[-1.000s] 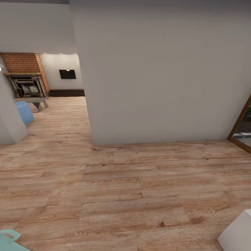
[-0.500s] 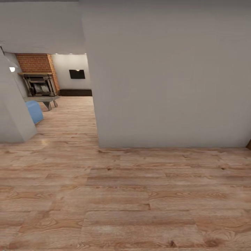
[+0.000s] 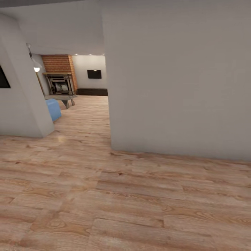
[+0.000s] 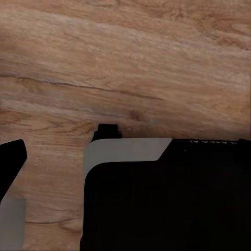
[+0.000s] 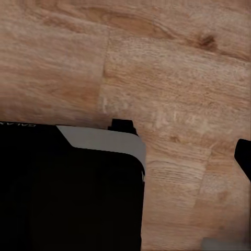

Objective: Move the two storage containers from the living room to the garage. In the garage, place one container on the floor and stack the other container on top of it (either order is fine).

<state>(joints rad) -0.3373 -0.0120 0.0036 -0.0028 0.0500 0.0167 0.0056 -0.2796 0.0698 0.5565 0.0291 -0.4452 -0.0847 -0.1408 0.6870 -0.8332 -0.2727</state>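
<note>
Left gripper (image 4: 57, 151): black body above wood planks; open or closed, cannot tell.
Right gripper (image 5: 183, 144): same story, hanging over planks, state unclear.
Floor (image 3: 132, 195): light wood planks.
Room: grey wall (image 3: 177, 80) ahead; brick fireplace (image 3: 60, 75) and blue sofa (image 3: 53, 108) through the opening.

grey wall (image 3: 174, 87) on wood-plank floor (image 3: 122, 195), brick fireplace (image 3: 60, 75) beyond.

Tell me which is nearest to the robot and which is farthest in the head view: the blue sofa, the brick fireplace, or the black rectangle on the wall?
1. Blue sofa, left, just past the wall corner.
2. Brick fireplace, left, behind the sofa.
3. Black rectangle, on the far back wall.
</note>
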